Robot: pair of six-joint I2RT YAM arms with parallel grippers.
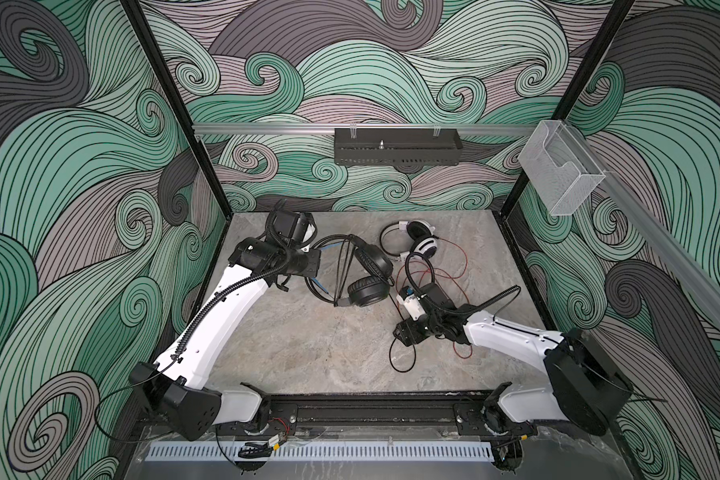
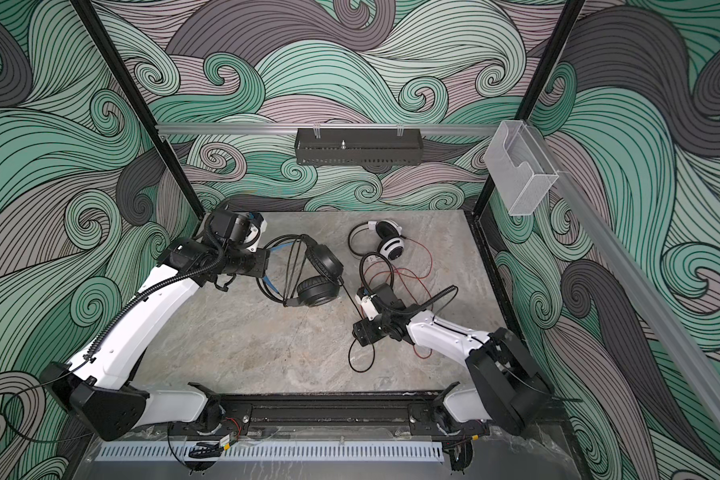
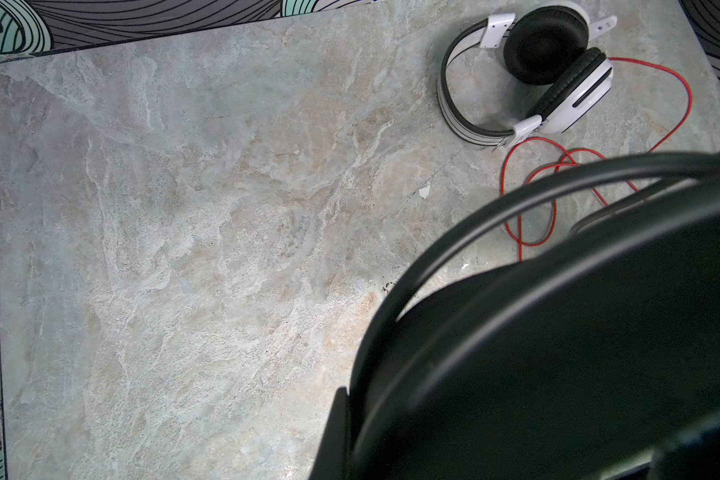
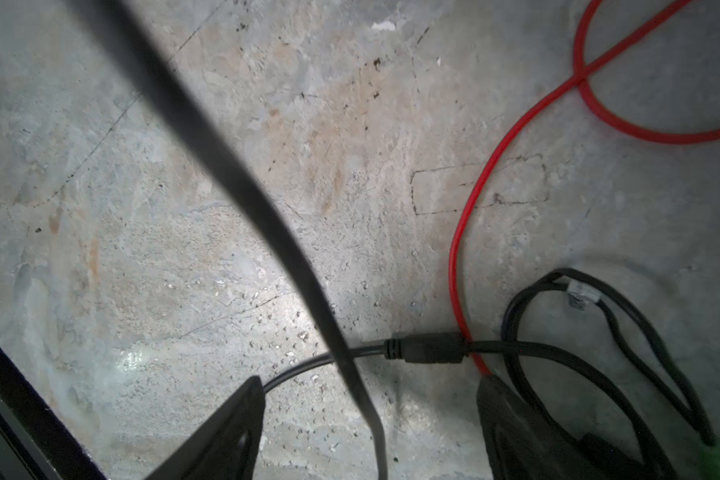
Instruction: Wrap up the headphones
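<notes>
Left pincer point(image 1: 317, 259), pressed together, pinches the black headset point(image 1: 366, 274) mid-surface point(image 1: 308, 353), a few cable turns across its band. Right pincer point(image 4: 371, 386), spread, straddles the loose black cable point(image 4: 267, 208). The white headset point(image 3: 574, 95) lies unwrapped at the back, its red cable point(image 4: 580, 79) sprawled.

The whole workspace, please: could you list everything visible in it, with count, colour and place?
table: one, grey marbled, under everything.
black headphones: one, black with blue inside the headband, left of centre, held by the left gripper.
black cable: one, black, strands strung across the black headphones, then running to the right gripper.
white-and-black headphones: one, lying on the table, far centre-right.
red cable: one, red, loose loops on the table near the right gripper.
tray: one, black, on the back rail.
mesh box: one, silver-white, on the right rail.
left gripper: one, black, shut on the black headphones.
right gripper: one, black, open, black cable between its jaws.
</notes>
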